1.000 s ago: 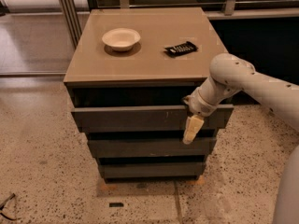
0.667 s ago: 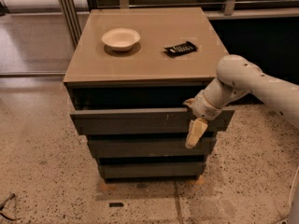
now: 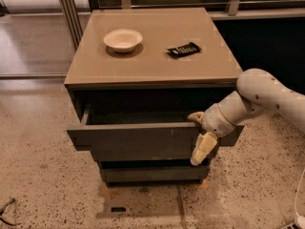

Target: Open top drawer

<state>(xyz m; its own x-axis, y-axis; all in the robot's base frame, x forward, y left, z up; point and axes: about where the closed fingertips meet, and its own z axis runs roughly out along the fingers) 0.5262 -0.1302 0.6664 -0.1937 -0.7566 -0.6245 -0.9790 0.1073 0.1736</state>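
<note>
step: top drawer (image 3: 138, 138) partly out | gripper (image 3: 200, 138) at drawer's right top edge, open fingers hook over its front | advice: pull straight and level, no twisting

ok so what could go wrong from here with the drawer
The gripper is at the far right end of the top drawer, so pulling off-centre may skew and jam it.
The front has no handle, so the gripper could slip off its top edge.
A jolt could shift the bowl on the cabinet top.
</note>
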